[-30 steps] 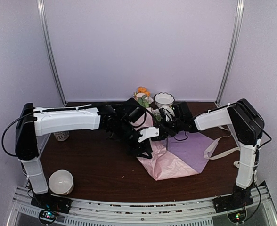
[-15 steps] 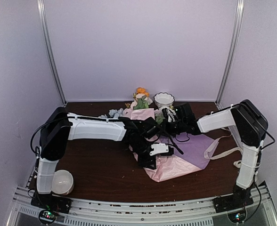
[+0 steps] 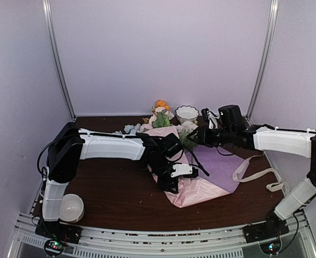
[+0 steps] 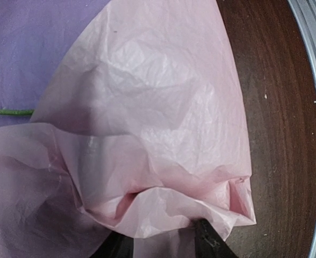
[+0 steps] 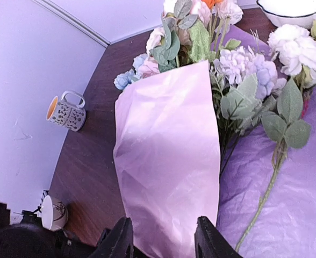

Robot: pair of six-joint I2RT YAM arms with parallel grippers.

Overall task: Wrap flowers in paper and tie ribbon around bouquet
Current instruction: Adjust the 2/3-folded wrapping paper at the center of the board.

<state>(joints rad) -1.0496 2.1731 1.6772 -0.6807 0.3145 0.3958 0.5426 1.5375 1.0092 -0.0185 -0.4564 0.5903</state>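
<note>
**Operator:** Folding the paper (image 5: pixel 169 145) over the flowers (image 5: pixel 244 70), I think. How do I get it snug?

**Partner:** Your left gripper (image 4: pixel 162 232) has its fingers apart, with the crinkled edge bunched between them. Close on that edge before you pull.

**Operator:** And my right gripper (image 5: pixel 163 220)?

**Partner:** Its fingers are apart too, well above the paper, with the blooms ahead of it. I'd press the flap down there so the stalks don't slip out.

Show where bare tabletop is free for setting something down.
Bare wood lies along the near edge between the white bowl and the paper, and right of the paper, nearer than the ribbon. Crowded: back centre, around the flowers and scalloped bowl.
</note>
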